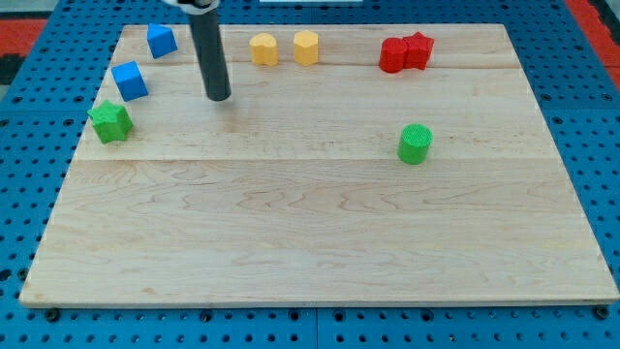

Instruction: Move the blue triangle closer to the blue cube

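Note:
Two blue blocks lie at the view's top left. The upper one looks like the blue triangle, though its shape is hard to make out. The lower one looks like the blue cube. They are a short gap apart and do not touch. My tip rests on the board to the right of both, about level with the blue cube and touching neither block.
A green star lies just below the blue cube. Two yellow blocks sit at the top centre, two touching red blocks at the top right, and a green cylinder at mid right. The wooden board's left edge is close to the blue blocks.

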You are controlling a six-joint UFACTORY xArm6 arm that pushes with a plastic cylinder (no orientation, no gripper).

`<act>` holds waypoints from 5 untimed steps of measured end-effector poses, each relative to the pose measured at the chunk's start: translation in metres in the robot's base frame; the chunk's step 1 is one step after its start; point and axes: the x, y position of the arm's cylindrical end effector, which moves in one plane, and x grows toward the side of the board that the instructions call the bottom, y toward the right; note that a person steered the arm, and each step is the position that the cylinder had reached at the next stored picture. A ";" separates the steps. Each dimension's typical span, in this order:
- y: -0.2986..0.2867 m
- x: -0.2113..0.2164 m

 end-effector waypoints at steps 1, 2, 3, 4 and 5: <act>-0.005 -0.084; -0.030 -0.148; -0.058 -0.145; -0.110 -0.120; -0.111 -0.128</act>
